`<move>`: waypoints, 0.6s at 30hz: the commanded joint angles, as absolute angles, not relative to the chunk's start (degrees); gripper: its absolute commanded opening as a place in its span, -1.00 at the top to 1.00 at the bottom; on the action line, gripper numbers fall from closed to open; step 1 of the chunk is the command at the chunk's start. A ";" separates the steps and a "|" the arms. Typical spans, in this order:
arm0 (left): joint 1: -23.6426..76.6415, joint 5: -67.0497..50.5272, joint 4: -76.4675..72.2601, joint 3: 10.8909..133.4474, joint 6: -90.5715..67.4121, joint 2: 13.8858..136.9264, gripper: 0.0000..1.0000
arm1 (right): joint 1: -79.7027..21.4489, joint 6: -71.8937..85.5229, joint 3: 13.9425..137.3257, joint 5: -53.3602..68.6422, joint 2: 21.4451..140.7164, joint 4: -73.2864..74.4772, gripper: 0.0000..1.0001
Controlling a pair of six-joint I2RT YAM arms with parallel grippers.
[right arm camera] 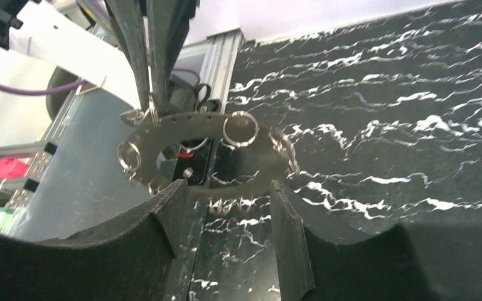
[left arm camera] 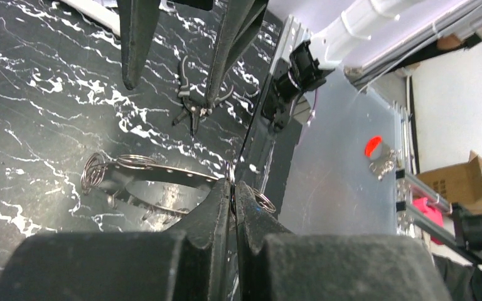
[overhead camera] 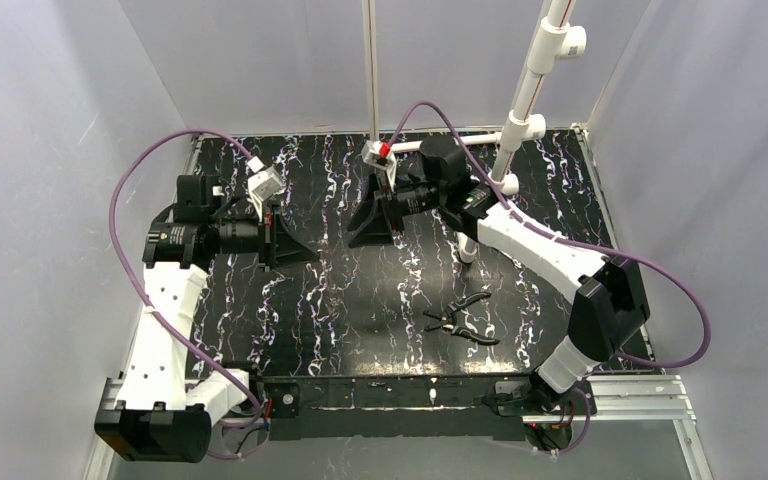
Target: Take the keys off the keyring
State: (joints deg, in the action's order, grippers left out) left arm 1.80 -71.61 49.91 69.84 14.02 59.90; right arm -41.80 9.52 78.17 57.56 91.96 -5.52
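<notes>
Keyring: Your keyring (right arm camera: 188, 123) is a flat silvery loop with a row of tiny holes, and small rings are hooked on it. It hangs in the air above the table (overhead camera: 360, 330), up and to the left of the pliers (overhead camera: 452, 322), well apart from them.
Left gripper: Your left gripper (left arm camera: 233, 191) is squeezed tight on the rim of the keyring, at the end farthest from the pliers.
Right gripper: Your right gripper (right arm camera: 228, 188) has its fingers (right arm camera: 169, 213) spread apart and holds nothing. The keyring sits just past the tips. You cannot tell if they touch it. This gripper is nearer the pliers than the left one.
Pliers: They have black handles, lie flat on the table, and the handles are spread apart.
Writing: There is a red patch (overhead camera: 384, 150) on the right wrist's camera block, above the pliers. Any letters on it are too small to read.
Edges: The front edge of the table runs just below the pliers. The right edge is farther off to their right. A white pipe post (overhead camera: 520, 110) stands at the back, above and a bit right of the pliers, just beside the right arm.
Room: The widest bare stretch of table lies left of the pliers and between them and the keyring.
</notes>
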 commanded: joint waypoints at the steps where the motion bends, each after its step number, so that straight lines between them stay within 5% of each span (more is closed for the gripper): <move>1: 2.92 -71.42 68.73 75.96 32.83 61.97 1.00 | -43.67 0.83 82.46 60.25 90.57 5.39 -0.16; 18: 11.69 -64.07 72.67 81.83 39.80 66.44 1.00 | -50.23 -7.93 88.50 57.50 92.25 16.12 0.03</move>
State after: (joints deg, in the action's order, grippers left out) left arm 11.14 -63.35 71.22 79.31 38.61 65.54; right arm -49.36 -5.63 86.59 58.11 92.03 13.56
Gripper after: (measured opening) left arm 0.023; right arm 0.491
